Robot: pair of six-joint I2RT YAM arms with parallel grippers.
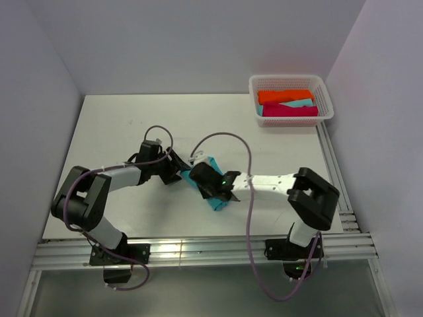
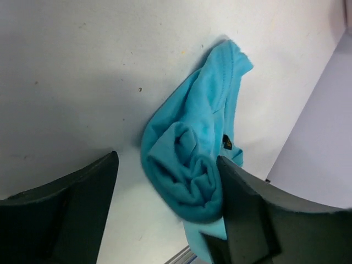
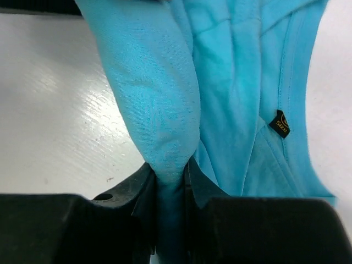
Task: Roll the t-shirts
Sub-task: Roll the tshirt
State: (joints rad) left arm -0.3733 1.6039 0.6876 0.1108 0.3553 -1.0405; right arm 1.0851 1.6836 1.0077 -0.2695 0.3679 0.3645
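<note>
The right gripper [image 3: 173, 181] fills the bottom of its own wrist view, its fingers nearly closed on a pinched fold of the turquoise t-shirt [image 3: 231, 82], with a small black label [image 3: 279, 124] showing on the cloth just beyond. The left gripper [image 2: 166, 165] stands wide around the bunched, partly rolled end of the shirt. Bare table shows between one finger and the cloth, and the other finger sits right at the roll.

The shirt lies crumpled between the two grippers, about midway across the table [image 1: 132, 125] and nearer its near edge than its far one. The orange tee [image 1: 284, 96], pale turquoise tee [image 1: 301, 104] and magenta tee [image 1: 289, 111] sit in the white basket [image 1: 291, 80] at the far right corner.

The fabric looks light, limp and creasy, so it will likely sag and unroll if let go. A hold across the thick rolled end, through several layers, seems safer than one on a single loose edge.
</note>
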